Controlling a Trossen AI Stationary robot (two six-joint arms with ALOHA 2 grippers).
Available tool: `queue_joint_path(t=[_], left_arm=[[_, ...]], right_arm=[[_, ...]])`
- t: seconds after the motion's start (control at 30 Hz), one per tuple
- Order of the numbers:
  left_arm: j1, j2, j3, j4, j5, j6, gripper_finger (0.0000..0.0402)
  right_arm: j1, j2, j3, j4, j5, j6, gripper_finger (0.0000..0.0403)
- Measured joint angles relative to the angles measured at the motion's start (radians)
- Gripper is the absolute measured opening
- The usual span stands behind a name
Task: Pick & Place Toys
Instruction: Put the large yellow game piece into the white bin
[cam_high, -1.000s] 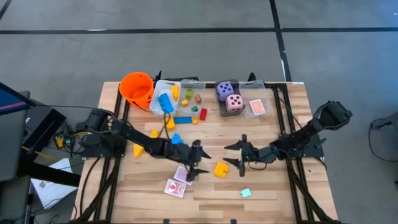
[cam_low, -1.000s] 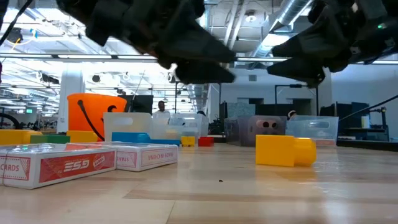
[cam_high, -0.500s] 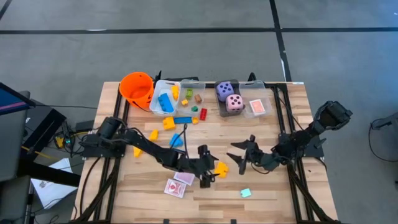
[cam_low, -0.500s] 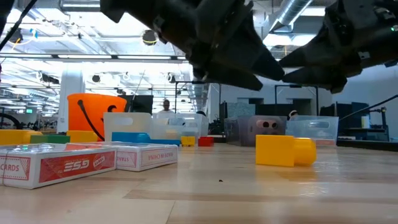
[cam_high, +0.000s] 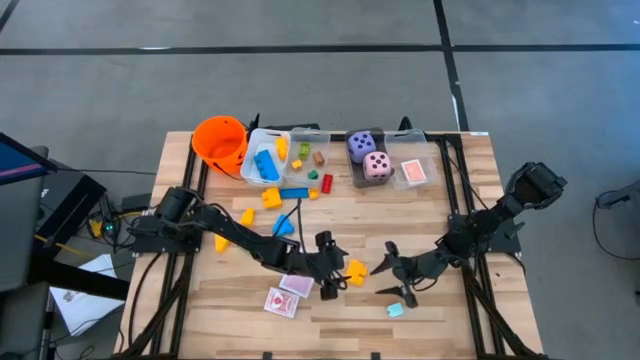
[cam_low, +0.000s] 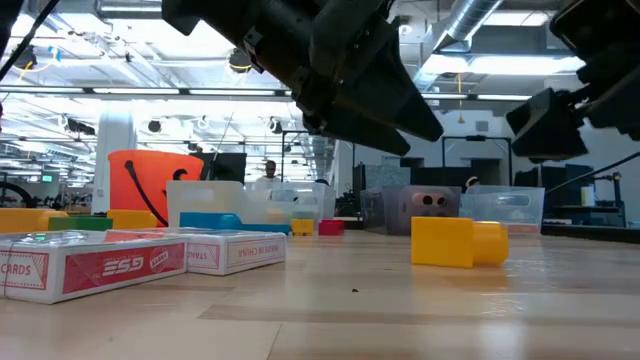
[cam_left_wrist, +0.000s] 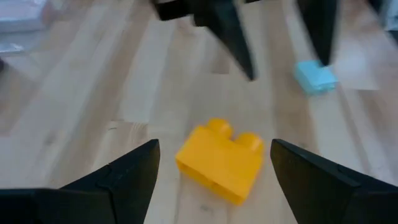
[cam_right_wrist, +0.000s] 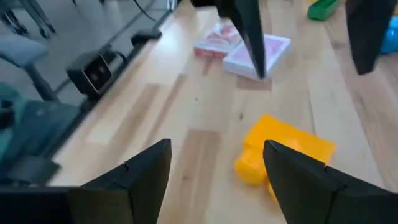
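Just chunky yellow two-stud block (cam_left_wrist: 221, 158)

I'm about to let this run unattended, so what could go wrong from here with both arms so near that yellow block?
Both open grippers, left gripper and right gripper, face the same yellow block from opposite sides, so they might collide. An off-centre close could push the block away rather than grip it. The right gripper also hangs close to the small light-blue block and could knock it.
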Motion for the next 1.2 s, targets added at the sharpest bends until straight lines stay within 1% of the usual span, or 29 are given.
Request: queue_joint_path(t=[0.13, 0.2, 0.3, 0.4, 0.5, 0.67, 0.77, 0.8, 0.83, 0.93, 1.07, 1.2], left_arm=[[0.001, 0.001, 0.000, 0.048, 0.113, -0.103, 0.0299], [-0.004, 0.007, 0.000, 0.085, 0.151, -0.151, 0.0297], [-0.015, 0.030, -0.001, 0.112, 0.170, -0.177, 0.0289], [-0.021, 0.057, -0.001, 0.159, 0.172, -0.186, 0.0264], [-0.027, 0.075, -0.002, 0.203, 0.172, -0.224, 0.0214], [-0.032, 0.076, -0.002, 0.200, 0.173, -0.227, 0.0100], [-0.031, 0.076, -0.002, 0.202, 0.189, -0.227, 0.0036], [-0.031, 0.076, -0.002, 0.200, 0.194, -0.227, 0.0019], [-0.031, 0.076, -0.002, 0.198, 0.194, -0.227, 0.0010], [-0.031, 0.076, -0.002, 0.207, 0.182, -0.226, 0.0010], [-0.031, 0.076, -0.002, 0.215, 0.128, -0.225, 0.0002], [-0.031, 0.089, -0.002, 0.237, 0.124, -0.226, 0.0002]], right_arm=[[-0.020, 0.000, 0.000, -0.017, 0.002, 0.002, 0.0249], [-0.027, 0.000, 0.000, -0.017, 0.002, 0.037, 0.0249], [-0.036, 0.000, 0.000, -0.017, 0.018, 0.103, 0.0249], [-0.038, 0.000, 0.000, -0.020, 0.069, 0.155, 0.0249], [-0.038, 0.000, 0.000, -0.023, 0.110, 0.187, 0.0249], [-0.038, 0.000, 0.000, -0.020, 0.160, 0.190, 0.0249], [-0.041, 0.000, 0.000, -0.020, 0.167, 0.190, 0.0249], [-0.041, 0.000, 0.000, -0.019, 0.168, 0.190, 0.0249], [-0.042, 0.000, 0.000, -0.019, 0.168, 0.190, 0.0249], [-0.046, 0.000, 0.000, -0.019, 0.178, 0.190, 0.0249], [-0.046, 0.000, 0.000, -0.022, 0.249, 0.227, 0.0249], [-0.047, 0.000, 0.000, -0.023, 0.265, 0.241, 0.0249]])
